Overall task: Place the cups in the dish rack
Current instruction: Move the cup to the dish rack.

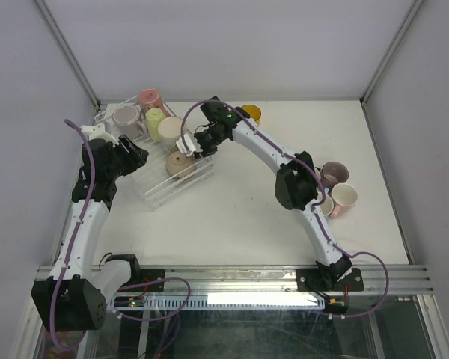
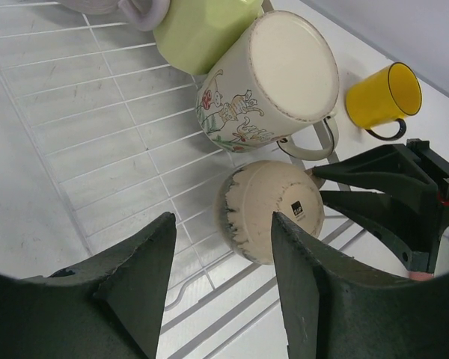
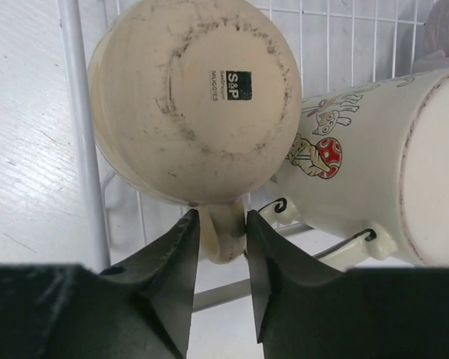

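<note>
The dish rack (image 1: pixel 159 191) stands at the back left and holds several cups upside down: pink (image 1: pixel 150 98), lilac (image 1: pixel 125 116), green (image 1: pixel 156 120), a cream cup with drawings (image 1: pixel 170 132) and a beige cup (image 1: pixel 179 164). My right gripper (image 1: pixel 189 146) is closing on the beige cup's handle (image 3: pixel 223 233); the cup (image 3: pixel 194 97) rests base-up on the rack wires, next to the cream cup (image 3: pixel 374 172). My left gripper (image 1: pixel 138 157) is open and empty above the rack floor (image 2: pixel 97 149), just left of the beige cup (image 2: pixel 266 213).
A yellow cup (image 1: pixel 251 114) stands on the table behind the right arm and also shows in the left wrist view (image 2: pixel 385 97). Four more cups, mauve (image 1: pixel 334 174), cream (image 1: pixel 345 197) and pinkish, sit at the right by the right arm's elbow.
</note>
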### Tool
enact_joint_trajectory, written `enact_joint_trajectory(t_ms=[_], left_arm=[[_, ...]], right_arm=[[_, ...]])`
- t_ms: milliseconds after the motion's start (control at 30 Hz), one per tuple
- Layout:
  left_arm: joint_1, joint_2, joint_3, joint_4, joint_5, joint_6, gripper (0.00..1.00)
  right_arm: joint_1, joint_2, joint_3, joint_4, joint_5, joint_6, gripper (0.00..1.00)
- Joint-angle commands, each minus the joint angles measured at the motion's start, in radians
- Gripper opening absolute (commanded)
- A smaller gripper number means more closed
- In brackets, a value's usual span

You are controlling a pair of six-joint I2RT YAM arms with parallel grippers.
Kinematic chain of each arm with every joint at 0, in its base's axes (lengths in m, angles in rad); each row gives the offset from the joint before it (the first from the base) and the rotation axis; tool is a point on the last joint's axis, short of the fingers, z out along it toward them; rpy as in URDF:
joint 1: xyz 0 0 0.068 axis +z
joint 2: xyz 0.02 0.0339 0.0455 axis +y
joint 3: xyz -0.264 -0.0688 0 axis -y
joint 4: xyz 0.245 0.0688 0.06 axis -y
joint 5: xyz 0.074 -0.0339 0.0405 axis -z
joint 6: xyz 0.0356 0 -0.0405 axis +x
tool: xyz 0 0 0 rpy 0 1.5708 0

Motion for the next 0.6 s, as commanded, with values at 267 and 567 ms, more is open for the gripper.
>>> enact_joint_trajectory(t_ms=[267,567], left_arm=[[-0.003,0.005,0.052,-0.002,-0.009,0.059,0.53],[-0.004,-0.044,0.062,-0.041,-0.093,0.053,0.53]], right_arm=[[0.031,-0.036,-0.016,0.004,-0.087,0.019,0.05],[0.106,-0.119,-0.177,0.344,-0.02,0.439,0.0]])
